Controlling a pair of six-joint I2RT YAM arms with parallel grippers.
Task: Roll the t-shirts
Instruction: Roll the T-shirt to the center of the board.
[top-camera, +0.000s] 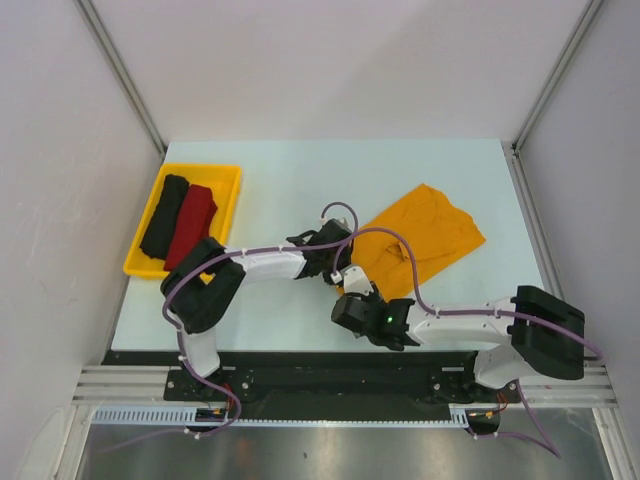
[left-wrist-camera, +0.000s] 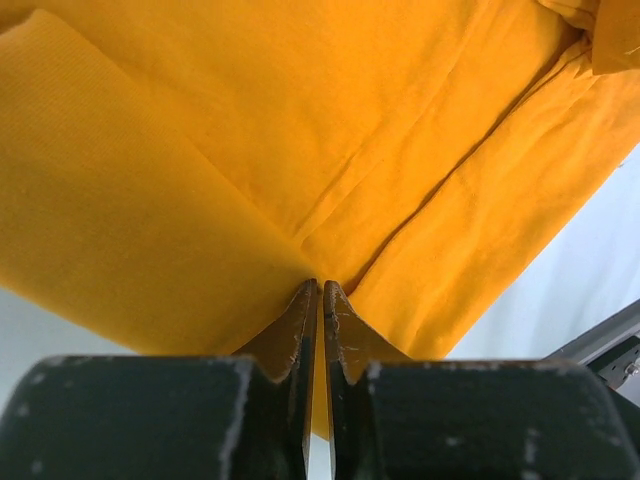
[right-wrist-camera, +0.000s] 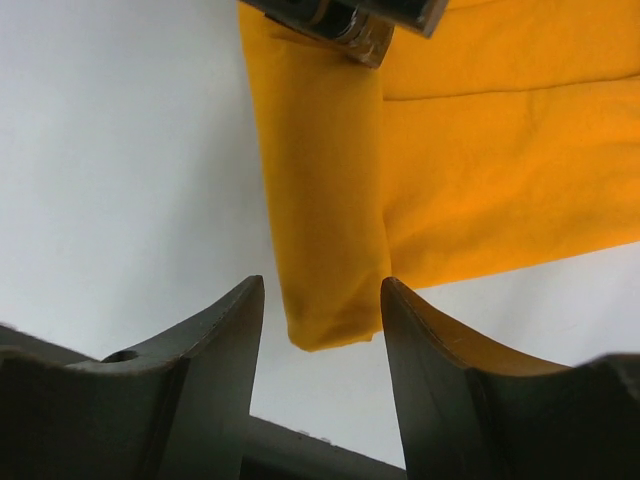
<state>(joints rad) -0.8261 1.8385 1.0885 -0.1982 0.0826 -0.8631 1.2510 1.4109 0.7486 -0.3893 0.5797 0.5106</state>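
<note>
mustard orange-yellow cotton t-shirt (top-camera: 425, 235) lies partly folded on the pale tabletop (top-camera: 300, 180), well to the right of the bright yellow rectangular plastic tray (top-camera: 232, 172). creases run across it, and one edge is turned over into a narrow band. the left end effector (left-wrist-camera: 321, 290) sits at the shirt edge nearest the tray, its jaws pressed together on a pinch of the fabric. the cloth spreads away from the fingertips in two taut folds. the right end effector (right-wrist-camera: 322, 285) is also right of the tray, at the shirt's near corner. its jaws stand apart with the rounded end of the folded band between them, and whether either finger touches the cloth cannot be told. inside the tray, a compact black rolled t-shirt (top-camera: 165, 212) lies along the left side. a compact dark red rolled t-shirt (top-camera: 190, 225) lies against it on its right, both running lengthwise.
</note>
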